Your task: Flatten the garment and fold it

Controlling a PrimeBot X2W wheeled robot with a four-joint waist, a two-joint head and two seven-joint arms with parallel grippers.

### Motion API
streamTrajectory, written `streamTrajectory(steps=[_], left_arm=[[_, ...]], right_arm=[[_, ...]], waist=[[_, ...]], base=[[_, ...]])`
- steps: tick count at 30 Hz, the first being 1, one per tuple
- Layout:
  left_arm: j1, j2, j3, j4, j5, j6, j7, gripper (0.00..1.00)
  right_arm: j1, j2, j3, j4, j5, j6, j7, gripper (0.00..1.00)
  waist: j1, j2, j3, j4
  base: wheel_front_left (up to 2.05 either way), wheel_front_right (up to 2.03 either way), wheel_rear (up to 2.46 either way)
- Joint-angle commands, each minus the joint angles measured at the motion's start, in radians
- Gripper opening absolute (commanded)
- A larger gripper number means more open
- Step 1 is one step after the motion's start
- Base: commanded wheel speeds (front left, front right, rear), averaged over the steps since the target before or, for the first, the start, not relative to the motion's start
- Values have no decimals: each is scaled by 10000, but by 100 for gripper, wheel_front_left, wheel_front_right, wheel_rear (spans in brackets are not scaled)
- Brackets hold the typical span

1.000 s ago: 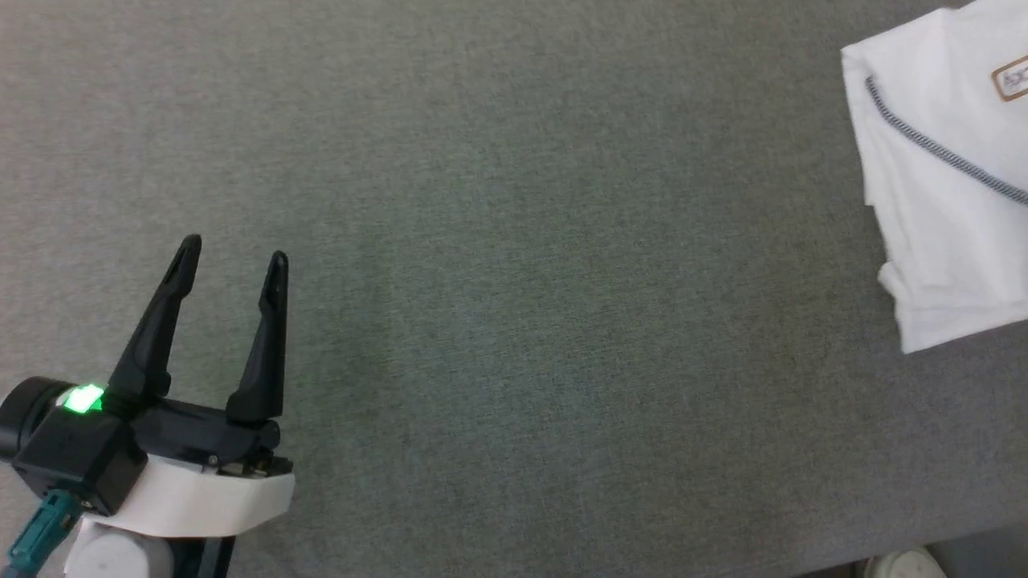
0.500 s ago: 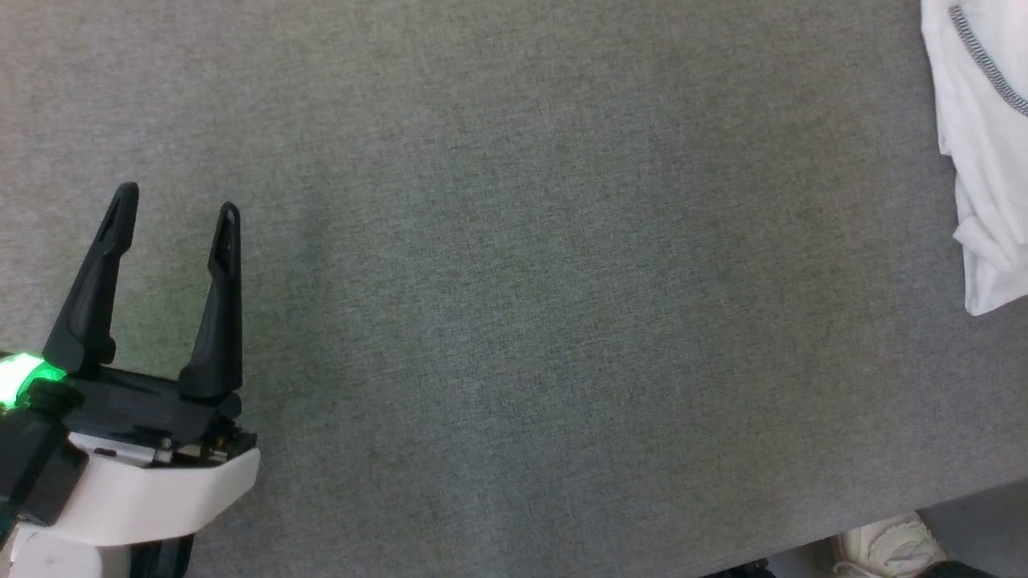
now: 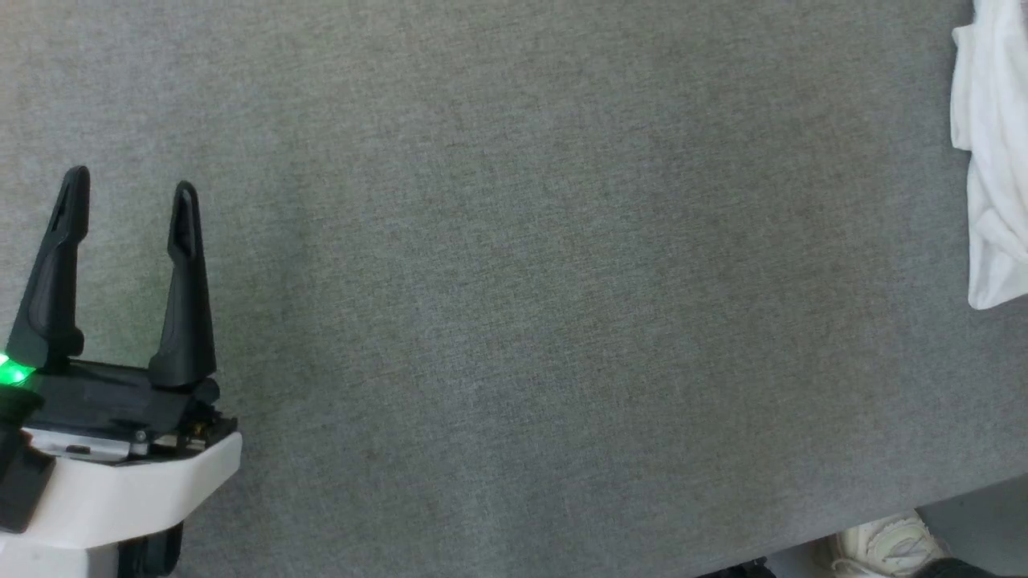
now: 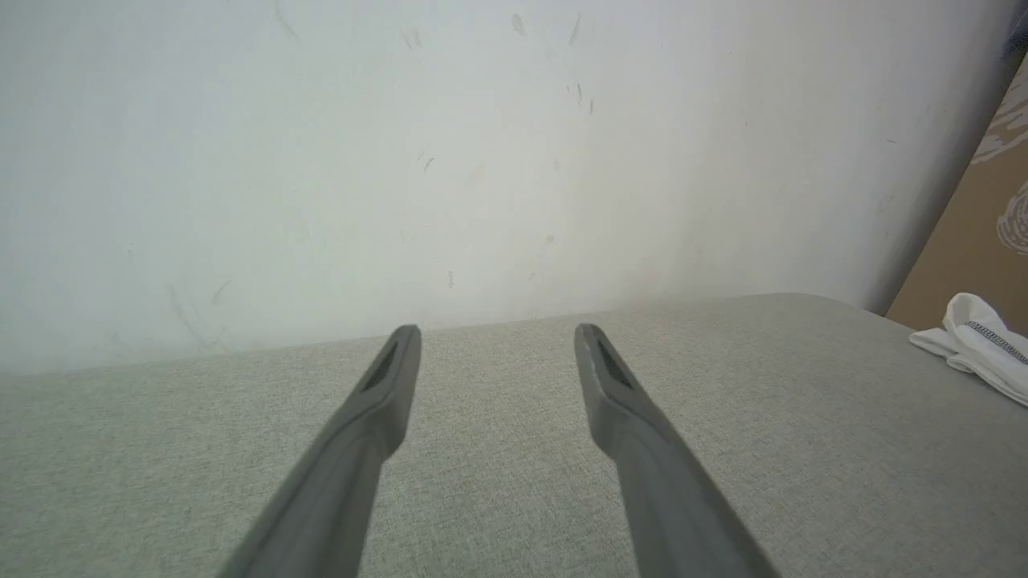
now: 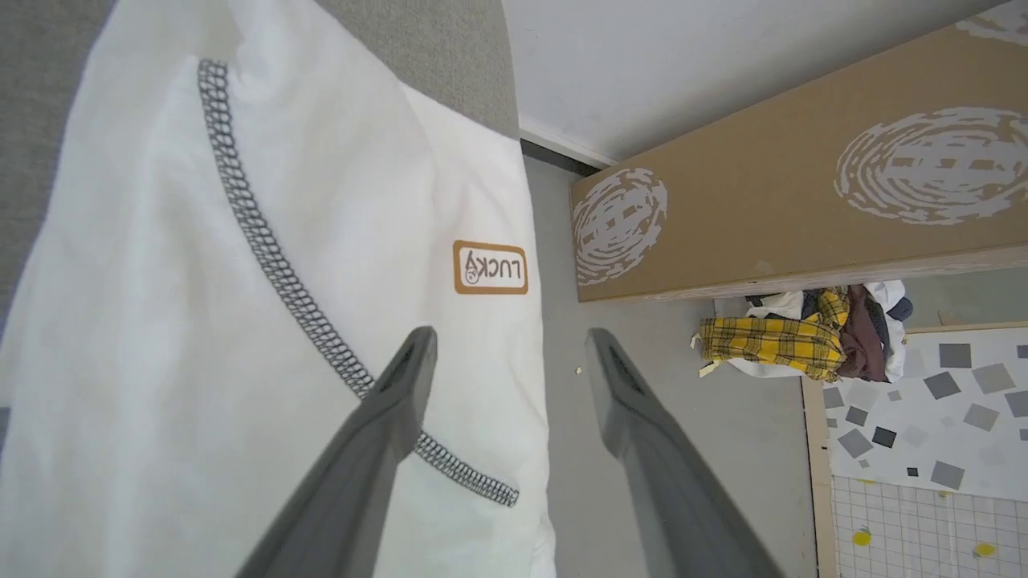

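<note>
From where I stand, the garment (image 3: 992,160) lies bunched at the far right end of the grey cloth-covered desk (image 3: 514,289), well apart from the left gripper (image 3: 130,181), which hovers over the bare left end with its two dark fingers spread wide and nothing between them. A green light glows on that gripper's body. Looking along the left wrist, the same fingers point towards a scuffed white wall (image 4: 482,160), and a corner of the white top shows far off to the side. The right gripper (image 5: 510,335) hangs above the garment, its fingers parted too and pinching nothing; in its wrist view one finger crosses the white cloth while the other lies over the grey floor past the cloth's edge. Dark zigzag stitching (image 5: 265,241) runs in a curve across the fabric, and a small brown-edged label (image 5: 490,267) reads LUCKY. Beyond it a brown board (image 5: 803,201) printed with white swirls stands beside a heap of clothes (image 5: 771,341), some yellow plaid. A pale shoe (image 3: 887,546) shows beside the desk's near edge
</note>
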Motion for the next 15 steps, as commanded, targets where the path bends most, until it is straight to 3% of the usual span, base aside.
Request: streamTrajectory(steps=[1, 11, 15], left_arm=[[-189, -68, 48, 52, -25, 48, -95, 100], [56, -543, -85, 511, -179, -57, -272, 100], [317, -889, -160, 865, -235, -68, -297, 100]], right_arm=[[-153, 48, -11, 51, -83, -23, -117, 100], [-70, 172, 197, 186, -80, -23, -796, 100], [263, 641, -236, 173, -103, -23, -1266, 100]], waist=[[0, 0, -154, -2], [0, 0, -1385, 118], [0, 0, -2223, 319]], base=[[0, 0, 0], [0, 0, 0], [0, 0, 0]])
